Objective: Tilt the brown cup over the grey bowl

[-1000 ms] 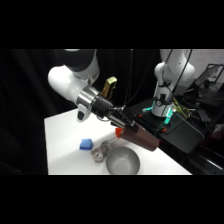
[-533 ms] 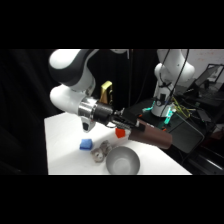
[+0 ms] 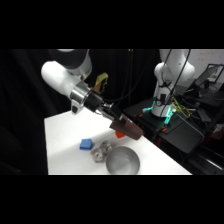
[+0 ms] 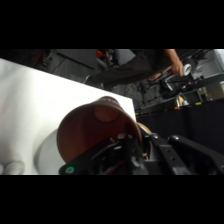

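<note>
At frame centre in the side view, the hand is gripping the brown cup between closed fingers, holding it tilted in the air above the grey bowl, which is sitting low on the white table beside a blue block.

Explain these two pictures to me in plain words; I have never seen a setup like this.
The white machine is a robot arm reaching over a white table. One picture comes from a fixed camera beside the table, the other from a camera on the arm's wrist. Its gripper holds a brown cup, tipped steeply above a grey bowl. The wrist picture looks straight into the cup's mouth. Also on the table are a blue block, a small whitish lump beside the bowl, and something red partly hidden behind the cup.
</note>
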